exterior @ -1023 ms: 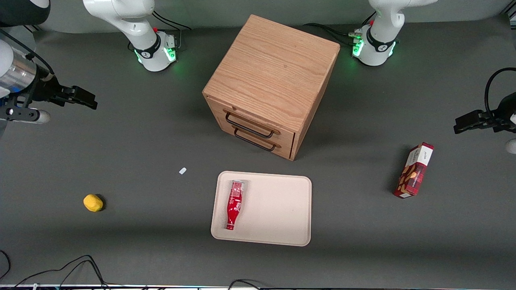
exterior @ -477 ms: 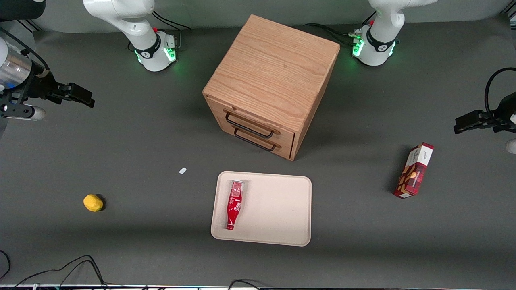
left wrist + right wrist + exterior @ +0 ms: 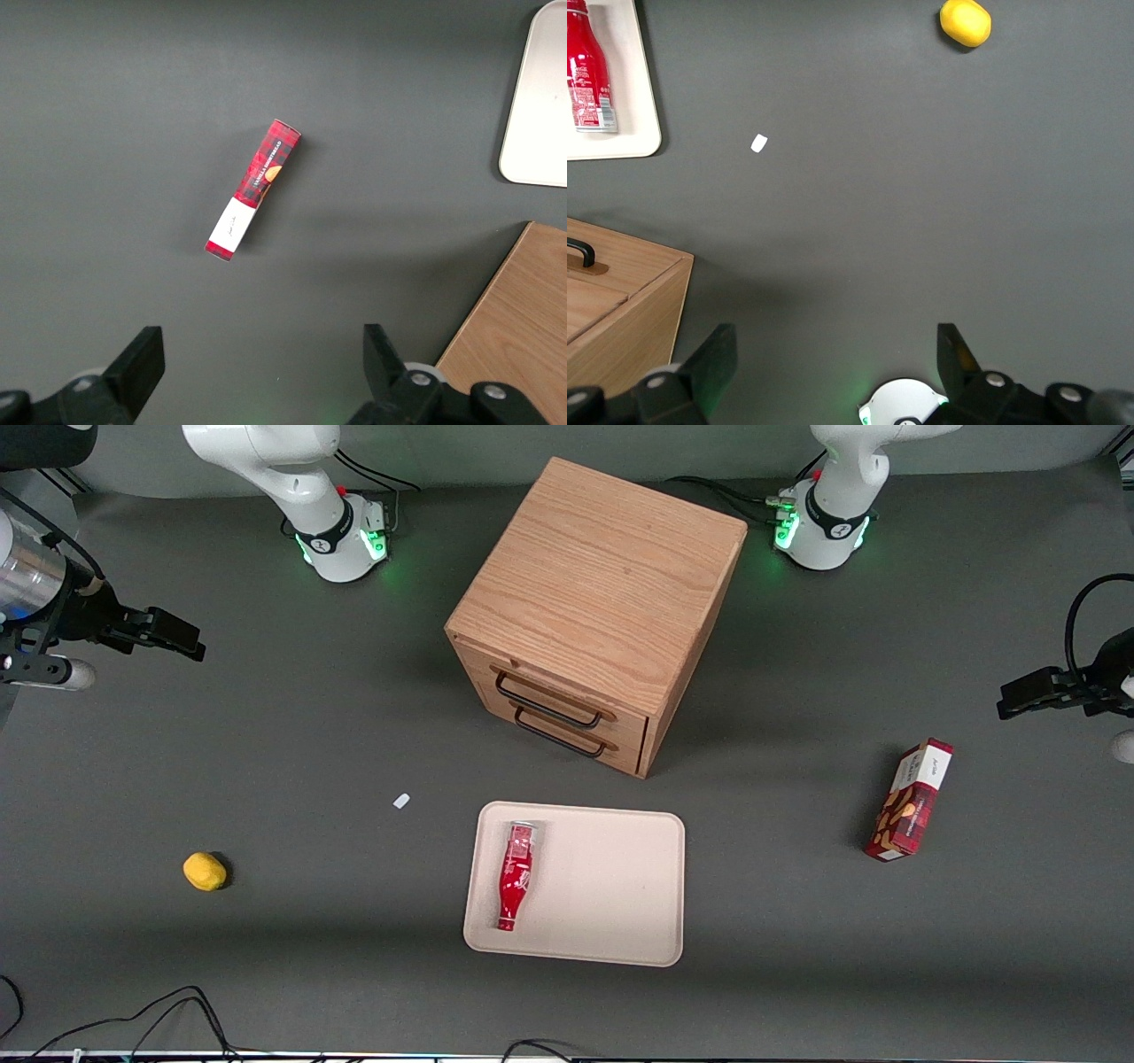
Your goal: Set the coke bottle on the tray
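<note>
We see the coke bottle [image 3: 516, 875] lying flat on the tray [image 3: 611, 886], long axis cap-toward-camera. Our gripper [image 3: 173, 636] hangs wide open and empty, well apart at the working arm's end of the counter [image 3: 354, 717]. Placement looks done.

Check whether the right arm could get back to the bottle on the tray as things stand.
Probably yes: the bottle lies exposed on the tray, nothing over it, and the open pincer hangs above bare table toward the working arm's end.

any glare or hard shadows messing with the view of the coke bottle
Front view: even light, no glare on the coke bottle lying on the tray; the cabinet casts only a soft shadow. Right wrist view: bottle sharp, the open end effector shows dark, away from it.
</note>
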You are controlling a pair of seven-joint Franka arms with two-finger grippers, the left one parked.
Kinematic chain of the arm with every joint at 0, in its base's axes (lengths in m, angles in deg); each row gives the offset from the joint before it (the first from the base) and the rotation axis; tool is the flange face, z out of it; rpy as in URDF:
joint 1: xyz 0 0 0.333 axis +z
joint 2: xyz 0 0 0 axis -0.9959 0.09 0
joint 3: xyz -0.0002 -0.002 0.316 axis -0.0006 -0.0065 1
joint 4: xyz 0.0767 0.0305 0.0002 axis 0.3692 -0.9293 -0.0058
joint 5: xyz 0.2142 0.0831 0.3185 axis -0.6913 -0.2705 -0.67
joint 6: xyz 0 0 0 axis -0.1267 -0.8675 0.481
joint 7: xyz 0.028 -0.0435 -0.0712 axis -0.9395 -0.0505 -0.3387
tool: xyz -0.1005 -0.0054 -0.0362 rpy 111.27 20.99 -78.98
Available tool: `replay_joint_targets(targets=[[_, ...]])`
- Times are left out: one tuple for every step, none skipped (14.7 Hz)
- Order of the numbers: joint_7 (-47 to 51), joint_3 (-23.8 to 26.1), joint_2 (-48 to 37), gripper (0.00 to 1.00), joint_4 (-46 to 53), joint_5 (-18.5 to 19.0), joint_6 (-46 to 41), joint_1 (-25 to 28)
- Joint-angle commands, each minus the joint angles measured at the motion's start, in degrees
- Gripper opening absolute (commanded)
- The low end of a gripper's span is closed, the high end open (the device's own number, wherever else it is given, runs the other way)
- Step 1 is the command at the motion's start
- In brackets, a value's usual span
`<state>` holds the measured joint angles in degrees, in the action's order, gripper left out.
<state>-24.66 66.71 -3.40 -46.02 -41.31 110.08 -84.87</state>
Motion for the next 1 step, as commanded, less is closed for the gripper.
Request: replay_joint_targets(targets=[[0.16,-0.91,-0.36,1.00,0.69,-0.75,-1.06,0.92]])
